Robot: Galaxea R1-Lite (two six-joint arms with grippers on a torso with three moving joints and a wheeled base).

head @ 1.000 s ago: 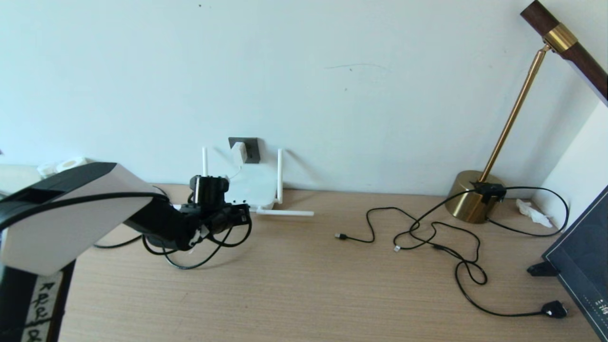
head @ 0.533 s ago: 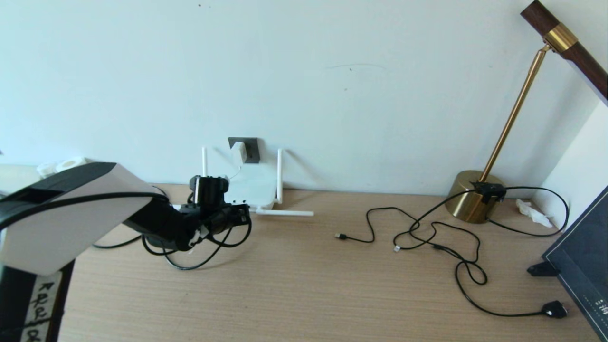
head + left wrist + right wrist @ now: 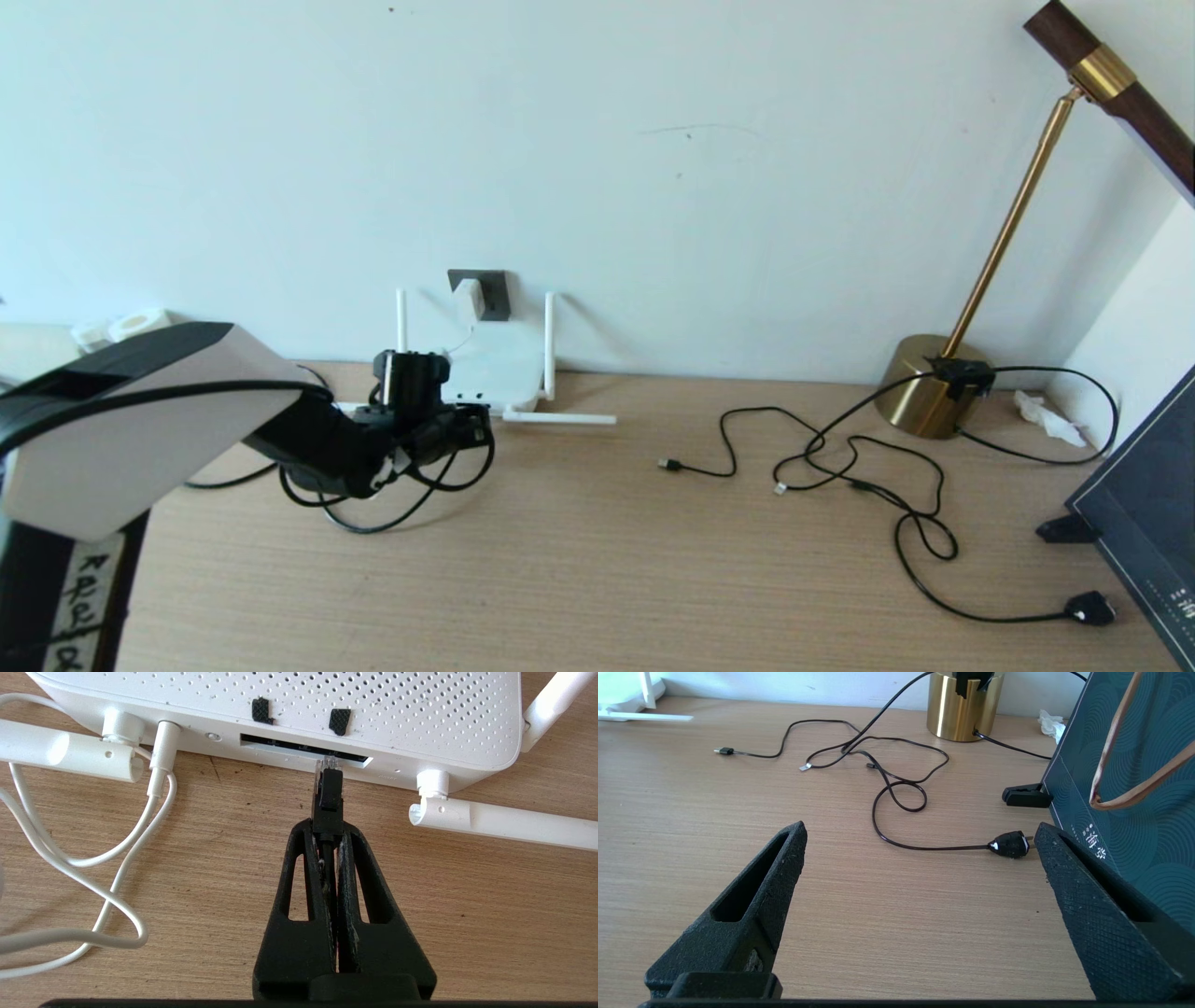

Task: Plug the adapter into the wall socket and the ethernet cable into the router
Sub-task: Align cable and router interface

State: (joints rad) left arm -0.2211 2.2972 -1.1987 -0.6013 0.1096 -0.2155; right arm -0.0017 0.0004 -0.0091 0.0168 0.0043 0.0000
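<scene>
The white router (image 3: 495,369) lies flat against the wall, under the dark wall socket (image 3: 495,294). The white adapter (image 3: 470,299) sits in that socket. My left gripper (image 3: 471,425) is low over the table in front of the router. In the left wrist view the left gripper (image 3: 328,828) is shut on the ethernet cable (image 3: 328,795) just behind its black plug. The plug's clear tip touches the router's dark port slot (image 3: 280,746). My right gripper (image 3: 920,828) stands open over bare table, holding nothing.
The adapter's thin white cord (image 3: 93,858) loops beside the router, and two antennas (image 3: 504,821) lie flat on the table. To the right are thin black cords (image 3: 840,457), a black plug (image 3: 1090,609), a brass lamp base (image 3: 924,387) and a dark bag (image 3: 1148,504).
My left gripper has sunk a little with the ethernet plug in it. Nothing else has moved.
</scene>
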